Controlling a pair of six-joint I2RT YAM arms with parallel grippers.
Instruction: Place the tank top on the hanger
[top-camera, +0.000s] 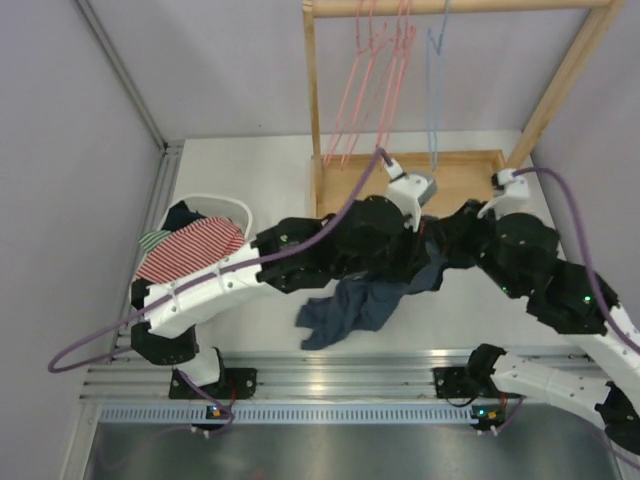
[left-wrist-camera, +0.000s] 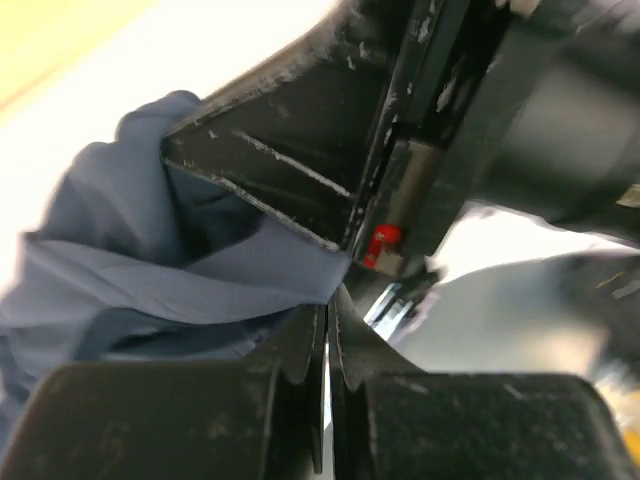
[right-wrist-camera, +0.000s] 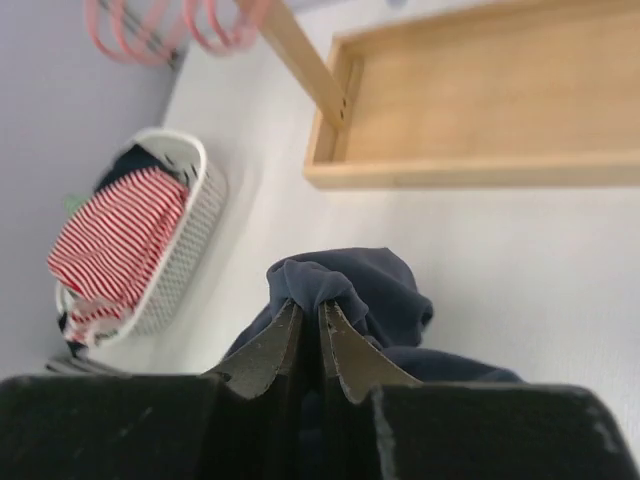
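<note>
The dark navy tank top (top-camera: 352, 303) hangs crumpled between my two arms and trails onto the white table. My right gripper (right-wrist-camera: 310, 310) is shut on a bunched fold of the tank top (right-wrist-camera: 345, 280). My left gripper (left-wrist-camera: 333, 296) is shut, with an edge of the tank top (left-wrist-camera: 150, 270) caught at its tips, right beside the right gripper's black finger (left-wrist-camera: 280, 160). In the top view both grippers sit close together, left (top-camera: 420, 218) and right (top-camera: 455, 235), largely hidden by the arms. The light-blue hanger (top-camera: 435, 90) hangs on the wooden rail behind them.
Pink hangers (top-camera: 370, 80) hang left of the blue one on the wooden rack, whose tray base (top-camera: 465, 175) stands just behind the grippers. A white basket (top-camera: 232, 205) at the left holds a red-and-white striped garment (top-camera: 190, 250), also in the right wrist view (right-wrist-camera: 115, 235).
</note>
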